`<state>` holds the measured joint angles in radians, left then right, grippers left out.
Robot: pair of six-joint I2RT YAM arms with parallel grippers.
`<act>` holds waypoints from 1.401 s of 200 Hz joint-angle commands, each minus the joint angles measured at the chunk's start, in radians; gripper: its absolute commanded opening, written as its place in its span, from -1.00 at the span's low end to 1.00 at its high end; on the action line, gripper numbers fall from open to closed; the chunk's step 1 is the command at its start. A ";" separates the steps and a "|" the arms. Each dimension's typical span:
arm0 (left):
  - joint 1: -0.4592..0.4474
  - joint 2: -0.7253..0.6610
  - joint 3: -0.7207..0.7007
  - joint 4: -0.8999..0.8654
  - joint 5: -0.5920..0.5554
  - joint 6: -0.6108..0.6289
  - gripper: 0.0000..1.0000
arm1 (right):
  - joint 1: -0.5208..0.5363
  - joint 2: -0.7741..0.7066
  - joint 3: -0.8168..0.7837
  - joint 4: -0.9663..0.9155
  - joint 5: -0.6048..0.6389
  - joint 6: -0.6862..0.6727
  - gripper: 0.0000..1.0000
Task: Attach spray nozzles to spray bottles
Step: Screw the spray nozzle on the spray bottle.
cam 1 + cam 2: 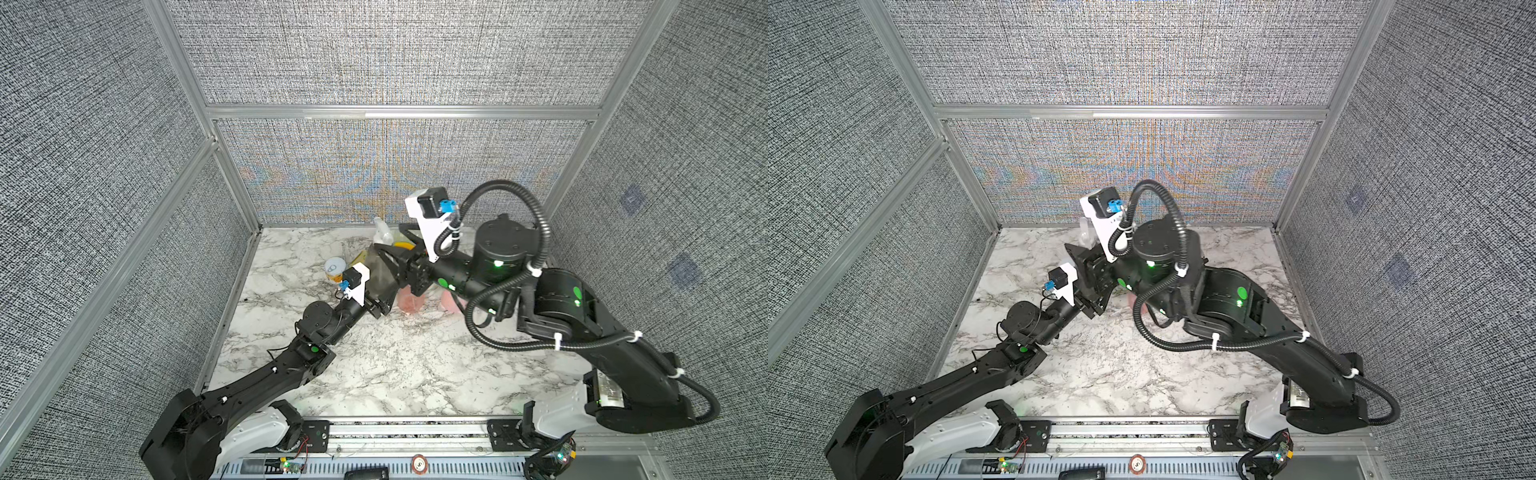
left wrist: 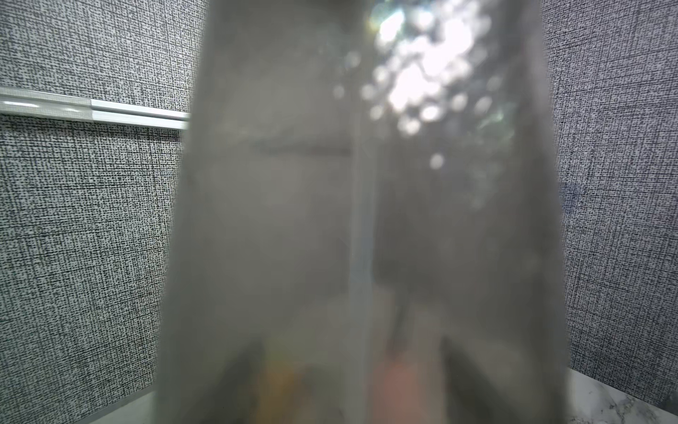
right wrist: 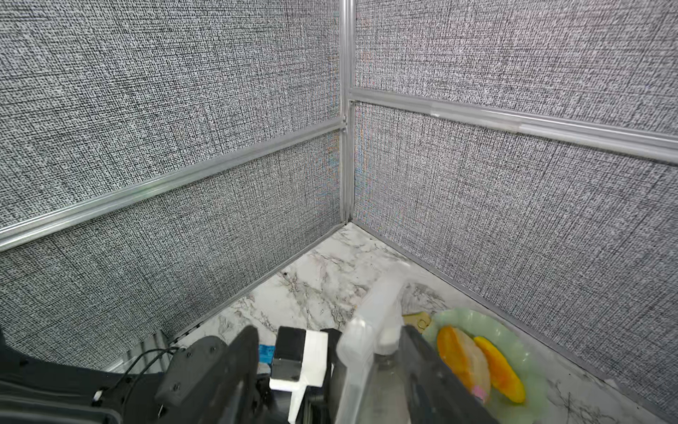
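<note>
On the white-and-grey marbled tabletop (image 1: 395, 374), at far left of the cluster, stands one small tin can with a pale lid (image 1: 335, 269). Just right of it the left gripper (image 1: 379, 307) has its fingers closed on the body of one smoky grey translucent plastic bottle (image 1: 380, 277). That bottle fills the left wrist view as a blur, with a thin pale dip tube (image 2: 361, 220) running down inside it. On its neck sits one pale whitish-clear plastic trigger nozzle (image 3: 374, 323), the only nozzle in sight. The right gripper (image 3: 328, 334) straddles it with fingers spread: one finger lies against the nozzle, the other well apart, with the left arm's black-and-white wrist camera box (image 3: 297, 358) showing between. Just right of the nozzle, near the far wall, lies one pale green plate (image 3: 521, 352) holding two orange-yellow pieces (image 3: 495, 367); what they are I cannot tell. Nearer and further right, two pink bottles, one translucent (image 1: 410, 302) and one paler (image 1: 448, 300), are largely covered by the right arm; whether they stand or lie cannot be told.
</note>
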<state>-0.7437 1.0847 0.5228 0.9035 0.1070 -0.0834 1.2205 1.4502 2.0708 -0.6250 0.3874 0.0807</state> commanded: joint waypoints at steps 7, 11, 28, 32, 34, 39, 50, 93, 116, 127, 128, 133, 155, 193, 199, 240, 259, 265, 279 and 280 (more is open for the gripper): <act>0.000 0.000 -0.002 0.049 0.030 -0.016 0.08 | -0.105 -0.091 -0.089 0.010 -0.123 -0.047 0.15; 0.000 0.003 0.000 0.051 0.032 -0.016 0.08 | -0.133 -0.106 -0.108 0.014 -0.171 -0.045 0.14; 0.000 0.002 -0.001 0.055 0.051 -0.021 0.08 | -0.260 -0.168 -0.200 0.039 -0.323 -0.012 0.10; 0.000 0.001 0.000 0.055 0.056 -0.022 0.07 | -0.291 -0.184 -0.226 0.050 -0.374 -0.012 0.09; 0.000 0.001 -0.001 0.055 0.059 -0.022 0.07 | -0.307 -0.189 -0.243 0.061 -0.406 -0.014 0.09; 0.000 0.001 0.000 0.055 0.067 -0.024 0.08 | -0.349 -0.214 -0.289 0.089 -0.490 -0.018 0.09; 0.000 0.001 0.004 0.054 0.093 -0.030 0.08 | -0.432 -0.247 -0.381 0.157 -0.666 -0.005 0.07; 0.000 0.008 0.022 0.057 0.212 -0.075 0.08 | -0.572 -0.227 -0.482 0.271 -1.060 0.013 -0.09; -0.001 0.014 0.032 0.054 0.250 -0.088 0.07 | -0.575 -0.205 -0.481 0.284 -1.110 0.006 -0.09; 0.000 0.018 0.035 0.054 0.259 -0.093 0.07 | -0.575 -0.195 -0.482 0.299 -1.128 0.012 -0.08; 0.000 0.019 0.035 0.054 0.259 -0.092 0.07 | -0.576 -0.194 -0.483 0.299 -1.130 0.013 -0.08; 0.000 0.021 0.035 0.054 0.262 -0.095 0.07 | -0.576 -0.188 -0.482 0.305 -1.140 0.018 -0.08; 0.000 0.026 0.040 0.054 0.272 -0.097 0.07 | -0.571 -0.158 -0.478 0.321 -1.156 0.029 -0.06; 0.000 0.032 0.042 0.049 0.275 -0.099 0.06 | -0.552 -0.123 -0.469 0.369 -1.170 0.049 -0.04; 0.000 0.031 0.042 0.049 0.274 -0.097 0.06 | -0.550 -0.118 -0.467 0.371 -1.168 0.048 -0.04; 0.000 0.034 0.041 0.049 0.271 -0.095 0.07 | -0.534 -0.094 -0.460 0.392 -1.165 0.054 -0.04; 0.000 0.031 0.041 0.049 0.270 -0.097 0.06 | -0.531 -0.086 -0.455 0.396 -1.158 0.054 -0.04; 0.000 0.030 0.042 0.049 0.271 -0.096 0.06 | -0.531 -0.084 -0.453 0.395 -1.157 0.053 -0.04; -0.001 0.029 0.043 0.048 0.271 -0.096 0.06 | -0.529 -0.080 -0.450 0.397 -1.156 0.055 -0.04; -0.001 0.028 0.042 0.049 0.271 -0.097 0.06 | -0.529 -0.080 -0.450 0.397 -1.155 0.054 -0.04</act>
<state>-0.7437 1.1168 0.5587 0.9180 0.3691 -0.1772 0.6876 1.3663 1.6108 -0.2615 -0.7631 0.1295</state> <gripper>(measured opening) 0.756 0.480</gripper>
